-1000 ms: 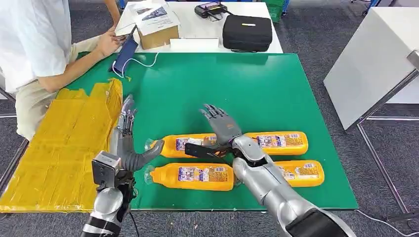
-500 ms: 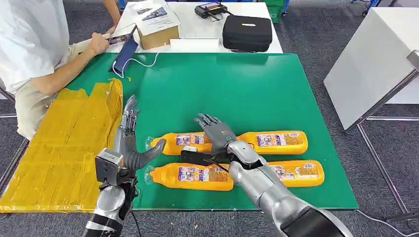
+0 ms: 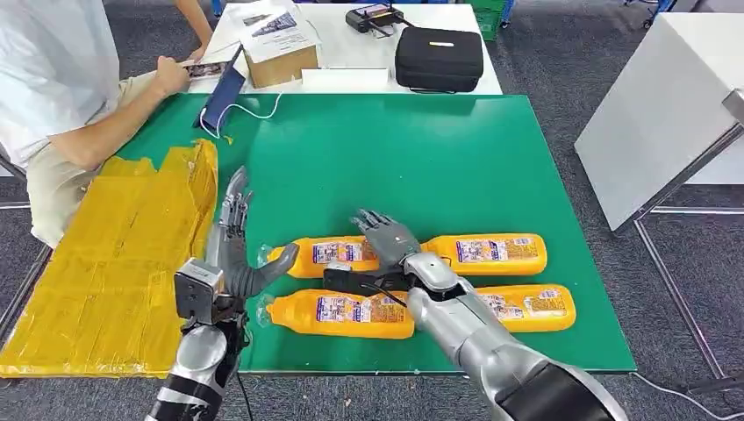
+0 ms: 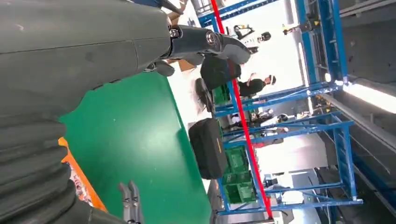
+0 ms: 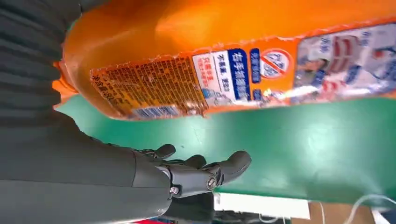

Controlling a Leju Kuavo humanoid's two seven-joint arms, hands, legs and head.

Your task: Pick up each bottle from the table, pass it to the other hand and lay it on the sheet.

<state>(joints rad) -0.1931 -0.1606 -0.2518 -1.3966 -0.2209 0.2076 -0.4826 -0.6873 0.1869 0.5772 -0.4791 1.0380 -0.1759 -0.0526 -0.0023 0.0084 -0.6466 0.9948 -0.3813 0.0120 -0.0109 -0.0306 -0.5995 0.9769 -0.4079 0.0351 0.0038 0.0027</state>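
Head view: four orange bottles lie on their sides on a green table (image 3: 491, 158), in the lower middle of the frame, arranged as two rows of two. Each bottle's long axis runs left to right across the picture, with the caps pointing left. The upper left bottle (image 3: 329, 254) is the one under the right hand (image 3: 386, 239), which hangs directly over its right end with fingers spread and holding nothing. The hand reaches in from the lower right, so its forearm crosses the bottle rows at a slant rather than square to them. The upper right bottle (image 3: 496, 253) lies just beside that hand's wrist. The lower left bottle (image 3: 342, 313) and lower right bottle (image 3: 531, 307) sit partly behind the silver forearm.

The right wrist view shows the bottle's printed label close beside the hand, with the fingers apart and green table showing between them and the bottle, so no grip is made yet.

The left hand (image 3: 232, 250) stands upright at the left of the bottles, open and empty, its thumb near the upper left bottle's cap. Beyond it, at the left edge of the frame, lies the yellow sheet (image 3: 105, 263).

A seated person (image 3: 61, 88) occupies the upper left corner.
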